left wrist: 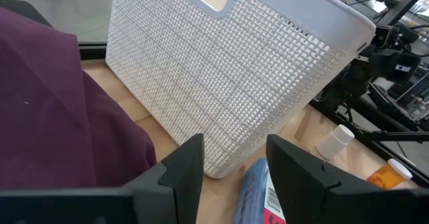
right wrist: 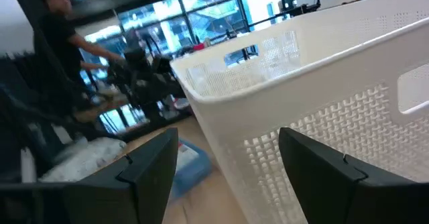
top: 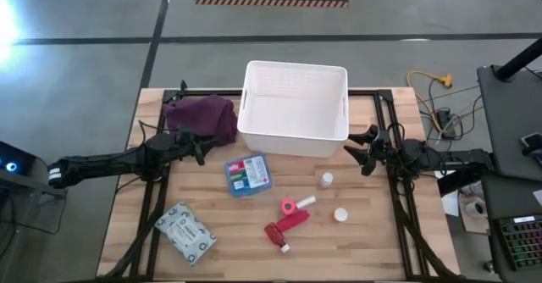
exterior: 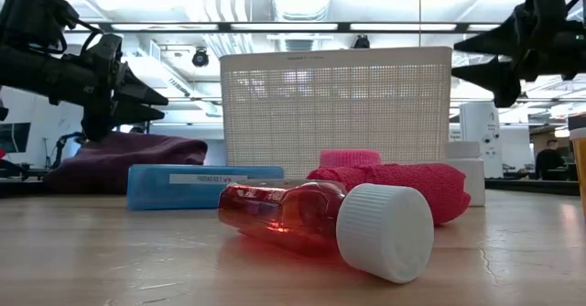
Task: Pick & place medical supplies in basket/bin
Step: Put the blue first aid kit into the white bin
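The white basket [top: 294, 109] stands at the table's far middle. In front of it lie the blue box [top: 247, 174], the pink tape roll [top: 289, 206], the red tube [top: 283, 230] on its side, a small white bottle and an orange bottle with a white cap. The grey-white packet [top: 185, 231] lies near the left front. My left gripper [top: 201, 147] hovers open, left of the basket, near the blue box's far end [left wrist: 258, 184]. My right gripper [top: 362, 150] hovers open at the basket's right near corner [right wrist: 221, 117]. Neither touches anything.
A maroon-purple cloth [top: 201, 118] lies bunched left of the basket, just beyond my left gripper. Bare wood shows along the table's near edge and right front. Cables and equipment sit off the table's right side. A person shows in the room beyond in the right wrist view.
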